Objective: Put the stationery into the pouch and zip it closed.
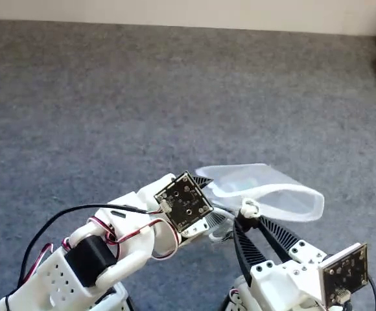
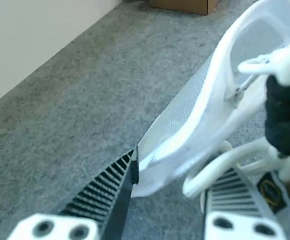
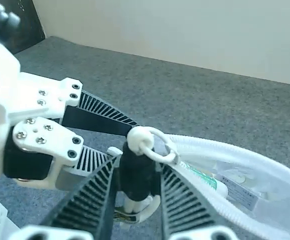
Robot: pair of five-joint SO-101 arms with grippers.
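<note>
Pouch sits near side, right of centre, with stationery inside. Left gripper is part open at its left end, and right gripper is clamped on the zip pull there.

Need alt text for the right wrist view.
The right gripper has its fingers shut on the black zipper pull of a white mesh pouch holding stationery. The left gripper is part open at the pouch's end, over grey carpet.
</note>
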